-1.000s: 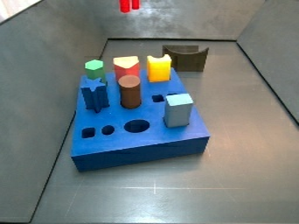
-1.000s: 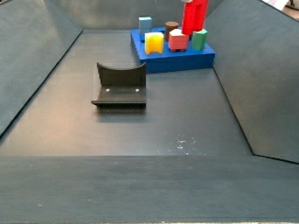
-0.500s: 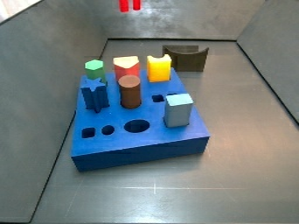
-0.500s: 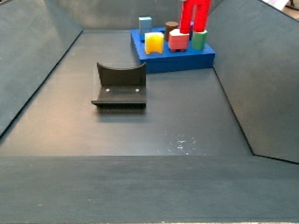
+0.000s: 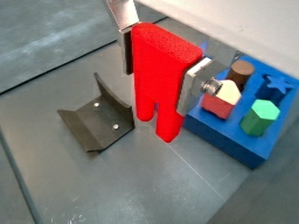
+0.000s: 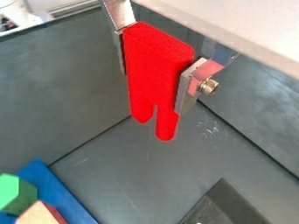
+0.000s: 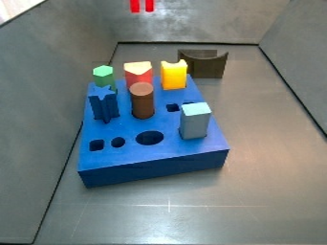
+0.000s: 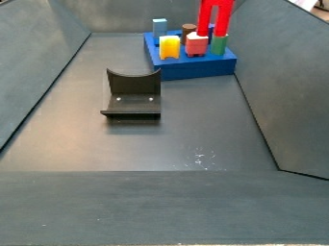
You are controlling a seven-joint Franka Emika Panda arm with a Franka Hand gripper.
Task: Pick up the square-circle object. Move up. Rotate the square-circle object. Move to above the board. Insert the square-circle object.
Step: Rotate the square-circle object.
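No brand, label or writing can be read on anything in these views. My gripper [image 5: 159, 74] hangs high above the floor, and its two flat silver fingers [image 5: 197, 80] are closed on the square-circle object [image 5: 159, 77], a bright red tall block that hangs straight down between them with its lower end free in the air. In both wrist views one finger plate presses one narrow side of the red block and the other plate presses the opposite side, so the block fills the gap between them [image 6: 156, 79]. In a side view only the bottom tip of the red block [image 7: 141, 6] shows at the top edge of the frame, well above the floor and beyond the back of the board. In a side view the red block [image 8: 215, 16] stands out tall above the far end of the scene, over the pegs. The board [image 7: 153, 145] is a thick blue slab lying on the grey floor, with a large round hole and smaller shaped holes open near its front edge. Standing in it are a brown cylinder [image 7: 141, 99], a pale blue-grey cube [image 7: 194, 120], a green hexagonal peg [image 7: 102, 74], a dark blue star-shaped peg [image 7: 103, 102], a red and cream peg [image 7: 138, 72] and a yellow-orange block [image 7: 174, 72]. The fixture [image 8: 131, 92], a dark curved bracket on a base plate, stands on the floor apart from the board.
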